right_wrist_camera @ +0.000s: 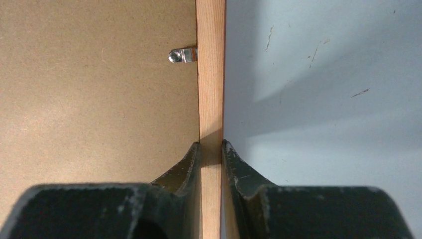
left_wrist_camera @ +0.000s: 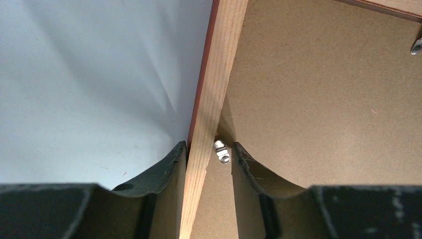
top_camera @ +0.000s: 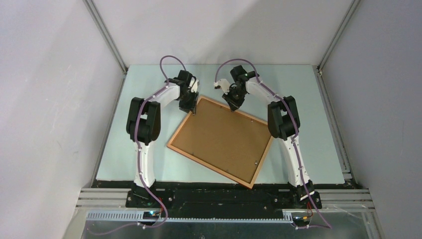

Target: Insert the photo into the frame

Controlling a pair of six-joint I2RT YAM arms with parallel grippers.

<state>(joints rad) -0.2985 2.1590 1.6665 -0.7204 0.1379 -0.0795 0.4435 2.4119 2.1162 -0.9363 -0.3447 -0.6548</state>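
Note:
The frame [top_camera: 209, 167] lies face down and skewed on the table, a brown backing board [top_camera: 221, 139] filling its back. The photo is hidden. My left gripper [top_camera: 190, 107] stands at the frame's far left corner. Its jaws are open astride the wooden rail [left_wrist_camera: 214, 84] and a small metal clip [left_wrist_camera: 222, 152]; the outer finger touches the rail, while the inner finger stands apart on the board [left_wrist_camera: 323, 99]. My right gripper [top_camera: 233, 105] is at the far edge, shut on the rail [right_wrist_camera: 211, 74], one finger on each side. A second clip [right_wrist_camera: 182, 55] shows just beyond it.
The pale table [top_camera: 298, 99] extends around the frame to grey walls on three sides. Another clip [left_wrist_camera: 417, 46] sits by the frame's adjoining rail. Both arm bases stand at the near edge, flanking the frame's near corner [top_camera: 250, 185].

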